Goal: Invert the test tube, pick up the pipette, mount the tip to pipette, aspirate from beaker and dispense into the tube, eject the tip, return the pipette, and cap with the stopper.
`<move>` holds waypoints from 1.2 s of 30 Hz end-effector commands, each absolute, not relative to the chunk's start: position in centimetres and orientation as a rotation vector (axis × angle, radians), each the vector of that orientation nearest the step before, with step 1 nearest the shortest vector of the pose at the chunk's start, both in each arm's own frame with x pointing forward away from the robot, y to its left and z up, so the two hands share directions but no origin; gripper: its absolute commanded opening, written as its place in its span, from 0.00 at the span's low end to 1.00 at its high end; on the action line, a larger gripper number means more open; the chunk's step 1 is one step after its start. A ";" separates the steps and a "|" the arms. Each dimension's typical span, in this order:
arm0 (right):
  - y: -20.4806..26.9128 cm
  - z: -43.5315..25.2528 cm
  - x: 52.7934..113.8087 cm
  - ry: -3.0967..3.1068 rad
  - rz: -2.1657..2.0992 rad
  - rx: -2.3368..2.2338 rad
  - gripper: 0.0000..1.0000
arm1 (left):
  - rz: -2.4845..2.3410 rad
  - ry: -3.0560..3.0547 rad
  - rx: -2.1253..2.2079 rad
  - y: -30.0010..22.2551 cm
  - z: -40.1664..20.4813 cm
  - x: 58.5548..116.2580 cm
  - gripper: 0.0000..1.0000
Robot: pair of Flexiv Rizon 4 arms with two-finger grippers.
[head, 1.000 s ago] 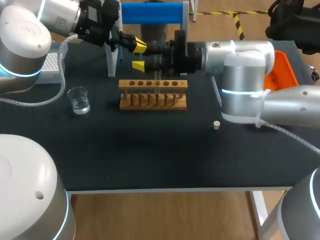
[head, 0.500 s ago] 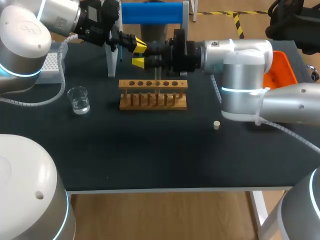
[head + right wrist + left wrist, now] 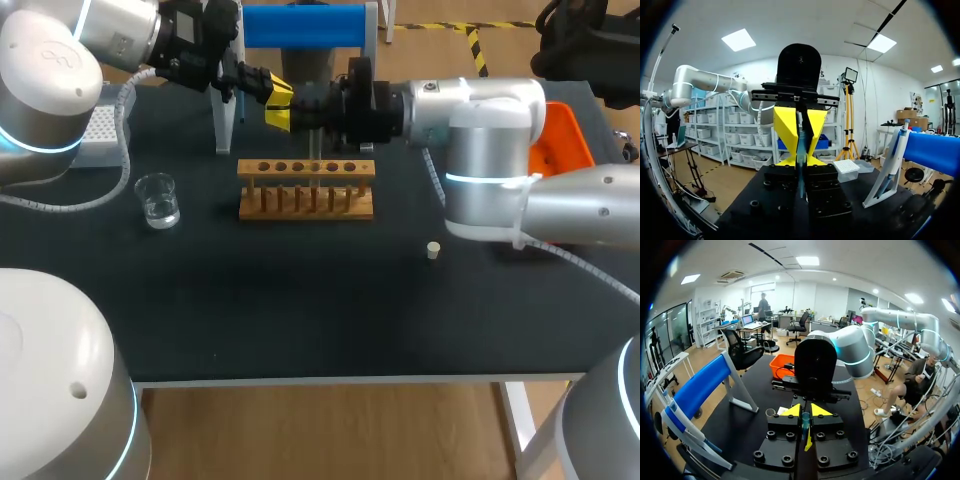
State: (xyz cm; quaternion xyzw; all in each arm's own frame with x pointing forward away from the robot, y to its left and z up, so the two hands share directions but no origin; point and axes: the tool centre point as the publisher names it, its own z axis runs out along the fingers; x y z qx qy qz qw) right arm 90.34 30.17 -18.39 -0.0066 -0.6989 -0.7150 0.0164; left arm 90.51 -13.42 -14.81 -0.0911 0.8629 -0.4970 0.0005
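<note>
Behind the wooden tube rack my two grippers meet tip to tip in the air. The left gripper comes in from the left and the right gripper from the right. In the left wrist view a thin clear test tube sits between the yellow tips of the left gripper, which is shut on it. In the right wrist view the same test tube runs between the tips of the right gripper, also shut on it. A glass beaker holding liquid stands left of the rack. A small pale stopper lies to the rack's right.
A blue-topped white stand rises at the back, just behind the grippers. A tip box sits at the back left under my left arm. An orange tray lies at the back right.
The right gripper's fingers have come together on the test tube, its lower yellow tip rising toward the left gripper's. The left arm has not moved.
</note>
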 end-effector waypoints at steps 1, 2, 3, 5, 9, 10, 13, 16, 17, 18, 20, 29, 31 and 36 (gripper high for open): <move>29.9 -18.4 90.5 -2.169 -2.220 -0.011 0.00 | -1.559 2.715 -0.284 -13.3 -14.7 90.5 0.00; 29.8 -18.4 90.5 -2.168 -2.220 -0.010 0.00 | -1.559 2.715 -0.284 -13.3 -14.7 90.5 0.00; 29.8 -18.4 90.5 -2.168 -2.219 -0.009 0.00 | -1.559 2.715 -0.284 -13.3 -14.7 90.5 0.00; 29.7 -18.4 90.4 -2.170 -2.218 -0.009 0.00 | -1.559 2.715 -0.284 -13.3 -14.7 90.5 1.00; 29.0 -18.6 90.1 -2.174 -2.214 -0.013 0.00 | -1.559 2.715 -0.284 -13.3 -14.7 90.5 1.00; 28.7 -18.8 90.0 -2.176 -2.212 -0.015 0.00 | -1.559 2.715 -0.284 -13.3 -14.7 90.5 1.00; 27.2 -19.2 89.4 -2.184 -2.204 -0.019 0.00 | -1.559 2.715 -0.284 -13.3 -14.7 90.5 1.00; 25.1 -19.5 88.6 -2.190 -2.199 -0.018 0.00 | -1.559 2.715 -0.284 -13.3 -14.7 90.5 1.00; 24.4 -19.5 88.3 -2.190 -2.198 -0.019 0.00 | -1.559 2.715 -0.284 -13.3 -14.7 90.5 1.00; 23.4 -19.6 88.1 -2.191 -2.197 -0.019 0.00 | -1.559 2.715 -0.284 -13.3 -14.7 90.5 1.00; 21.7 -19.6 87.7 -2.187 -2.197 -0.020 0.00 | -1.559 2.715 -0.284 -13.3 -14.7 90.5 1.00; 13.4 -19.5 85.9 -2.161 -2.213 -0.028 0.00 | -1.559 2.715 -0.284 -13.3 -14.7 90.5 1.00; 11.8 -19.5 85.5 -2.165 -2.227 -0.031 0.00 | -1.559 2.715 -0.284 -13.3 -14.7 90.5 1.00; 8.5 -19.7 85.1 -2.166 -2.250 -0.044 0.00 | -1.559 2.715 -0.284 -13.3 -14.7 90.5 1.00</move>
